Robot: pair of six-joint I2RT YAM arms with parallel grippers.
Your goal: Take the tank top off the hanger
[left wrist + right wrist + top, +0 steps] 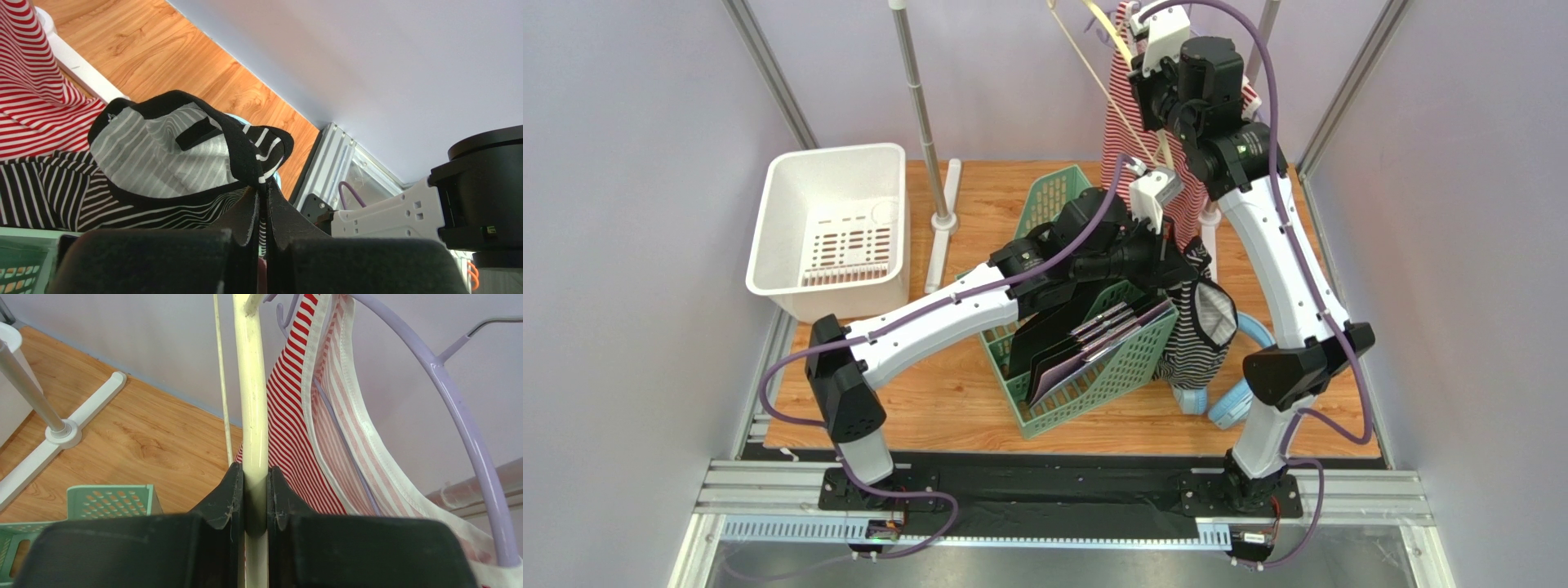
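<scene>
Step judged in hand: tank top (159, 153) is separated from cream hanger (251, 386). Left pincer (263, 202) is clamped on the black-edged strap. Right pincer (256, 478) is clamped on the hanger arm. Garment is seen right of centre in top view: thin striped knit, limp. Hanger: smooth, rigid, round-section. Next, likely: strap drawn down and away, hanger steadied. Whether the far strap is free cannot be told.

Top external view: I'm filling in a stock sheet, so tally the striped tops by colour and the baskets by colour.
Red-and-white striped top: 1
Black-and-white striped top: 1
White basket: 1
Green basket: 1
Total: 4
</scene>
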